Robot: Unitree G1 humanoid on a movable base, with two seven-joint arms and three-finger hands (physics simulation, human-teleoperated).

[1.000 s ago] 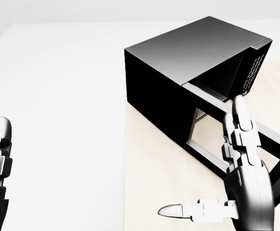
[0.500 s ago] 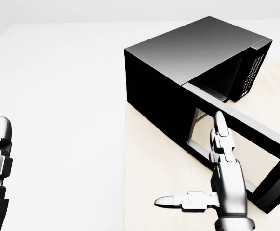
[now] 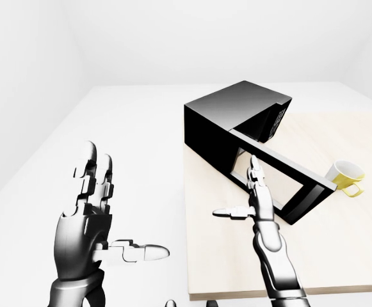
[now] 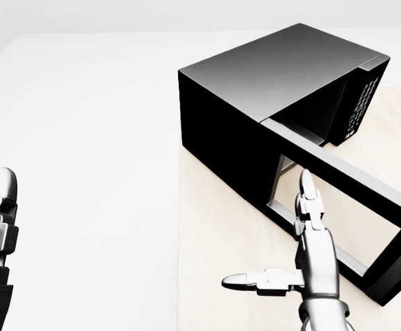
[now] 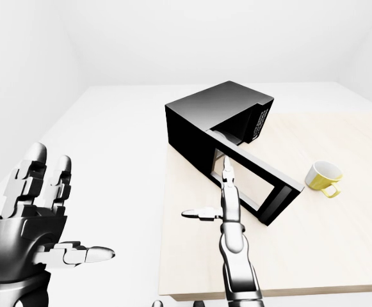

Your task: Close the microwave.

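- Just beyond the extended fingers [image 4: 309, 196] of the right hand [image 4: 315, 258], the microwave door [image 4: 345, 207] is seen swung wide, so the task is judged not yet done; whether the fingertips touch the door's face cannot be told from these views.
- Up and to the left of those fingers, the microwave [image 3: 234, 121] stands on the pale wooden table [image 3: 339, 249], with its cavity exposed and the door hinged at the near corner of the body.
- What is left is judged to be the whole swing: the door must be pushed round until it meets the body and latches.
- No object is grasped: the right hand is held flat and released, fingers straight, thumb stuck out sideways; the left hand [image 3: 86, 220] is likewise spread and idle, well apart from the microwave, off the table's edge.
- The microwave is rendered as a glossy black box with sharp edges; its door is a dark frame round a see-through window, and a keypad panel [image 4: 362, 103] is dotted with small buttons.
- To the right of the door's free end, a yellow cup [image 3: 346, 177] with a white inside and a loop handle is seen, smooth like glazed ceramic.
- The hands are rendered in segmented, polished grey metal.
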